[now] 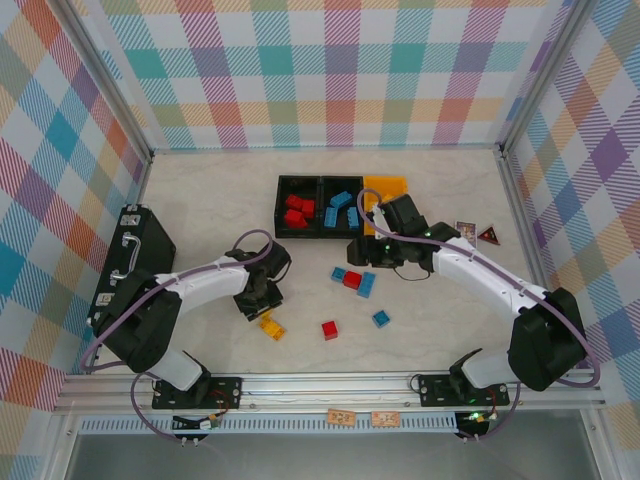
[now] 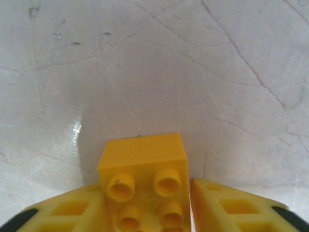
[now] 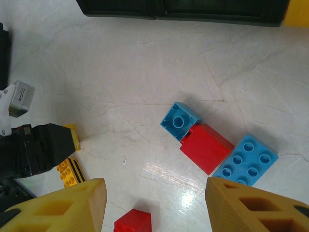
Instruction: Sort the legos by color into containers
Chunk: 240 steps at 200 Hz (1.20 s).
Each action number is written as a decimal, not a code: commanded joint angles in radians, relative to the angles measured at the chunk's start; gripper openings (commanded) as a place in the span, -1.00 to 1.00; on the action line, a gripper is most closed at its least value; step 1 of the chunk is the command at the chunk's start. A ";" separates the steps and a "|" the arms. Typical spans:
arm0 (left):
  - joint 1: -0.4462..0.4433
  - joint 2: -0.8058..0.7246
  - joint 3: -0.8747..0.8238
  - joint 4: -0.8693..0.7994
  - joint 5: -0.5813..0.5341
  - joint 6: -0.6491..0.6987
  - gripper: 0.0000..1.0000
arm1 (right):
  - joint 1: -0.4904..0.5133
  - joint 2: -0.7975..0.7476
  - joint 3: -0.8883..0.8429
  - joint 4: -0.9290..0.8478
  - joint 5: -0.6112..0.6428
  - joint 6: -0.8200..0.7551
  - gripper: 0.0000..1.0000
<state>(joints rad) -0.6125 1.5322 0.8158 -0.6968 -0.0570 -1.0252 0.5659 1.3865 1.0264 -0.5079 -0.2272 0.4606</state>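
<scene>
The left gripper [image 2: 147,186] has its blocky yellow fingers pressed to the flat sides of a studded yellow brick [image 2: 142,154] on the glossy, hairline-veined table [image 2: 154,58], with bare surface ahead. The right gripper [image 3: 154,186] hangs wide open and empty above a smooth red brick [image 3: 206,147] wedged between a square blue brick [image 3: 177,121] and an oblong blue brick [image 3: 246,159], with open table to their left. Just beyond runs the straight front wall of the containers [image 1: 279,207].

The yellow brick [image 2: 145,169] is cut off by the bottom edge of the left wrist view
</scene>
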 commanded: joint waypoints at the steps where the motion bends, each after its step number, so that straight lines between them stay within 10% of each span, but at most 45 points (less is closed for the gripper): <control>1: 0.018 0.008 0.024 0.004 -0.030 0.017 -0.35 | 0.002 -0.018 -0.011 0.028 -0.032 0.017 0.13; 113: 0.030 0.066 0.347 -0.035 -0.035 0.200 -0.46 | -0.007 -0.100 -0.047 0.036 -0.014 0.041 0.14; 240: -0.067 0.461 0.957 -0.064 0.088 0.350 -0.46 | -0.150 -0.340 -0.221 -0.017 0.146 0.145 0.22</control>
<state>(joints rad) -0.6540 1.9305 1.6680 -0.7280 -0.0078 -0.7273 0.4408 1.0851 0.8268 -0.5037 -0.1047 0.5831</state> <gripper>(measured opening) 0.314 0.607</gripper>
